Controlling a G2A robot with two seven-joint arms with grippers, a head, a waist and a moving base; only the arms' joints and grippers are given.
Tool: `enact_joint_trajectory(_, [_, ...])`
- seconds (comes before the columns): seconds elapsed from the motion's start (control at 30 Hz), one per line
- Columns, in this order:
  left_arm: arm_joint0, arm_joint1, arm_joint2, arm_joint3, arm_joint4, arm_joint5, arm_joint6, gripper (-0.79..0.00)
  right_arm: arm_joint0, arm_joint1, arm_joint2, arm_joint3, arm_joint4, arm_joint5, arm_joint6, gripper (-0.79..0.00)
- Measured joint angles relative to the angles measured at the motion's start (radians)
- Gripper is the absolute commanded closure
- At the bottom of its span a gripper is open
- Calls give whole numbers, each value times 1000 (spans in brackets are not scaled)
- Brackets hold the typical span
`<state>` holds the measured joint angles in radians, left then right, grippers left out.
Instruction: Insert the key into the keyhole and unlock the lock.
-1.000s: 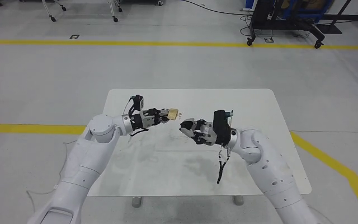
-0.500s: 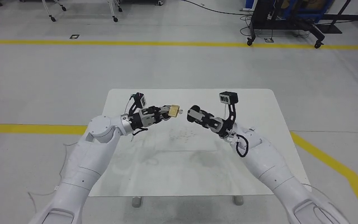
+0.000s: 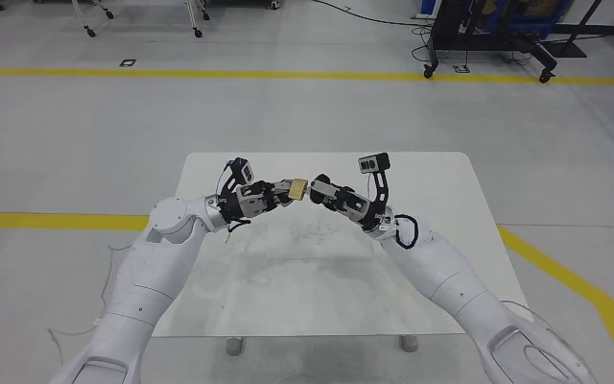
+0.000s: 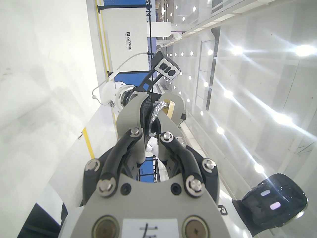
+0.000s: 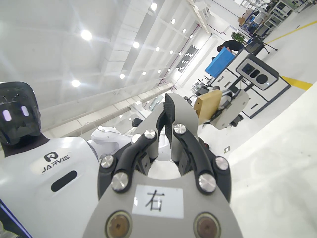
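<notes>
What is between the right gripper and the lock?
Nothing: in the top view a narrow bare gap separates the right gripper from the lock.

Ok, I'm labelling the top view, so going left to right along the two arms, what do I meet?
Left gripper → brass lock → right gripper → right wrist camera.

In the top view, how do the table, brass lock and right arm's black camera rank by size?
Largest: the table.
The right arm's black camera and the brass lock look alike, too close to rank.
</notes>
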<state>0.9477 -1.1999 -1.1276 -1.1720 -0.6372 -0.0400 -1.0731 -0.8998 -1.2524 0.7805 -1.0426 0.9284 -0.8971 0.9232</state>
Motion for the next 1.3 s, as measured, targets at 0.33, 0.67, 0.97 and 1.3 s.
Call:
enact_joint_trajectory(0.33, [1,-1,-3,-2,-11,-17,-11,0,-16,-29,68,47,219,183,183,0])
enact_joint_trajectory(0.67, [1,-1,-1,-2,-9,-27,-29,0,-7,-79,91,117,198,207,207,0])
enact_joint_trajectory(0.97, [-1,-1,-1,0,-7,-26,-39,0,4,-117,113,172,179,229,229,0])
enact_joint_trajectory(1.3, [5,-2,-12,12,15,11,85,0,34,-80,146,139,-419,-57,-58,-289])
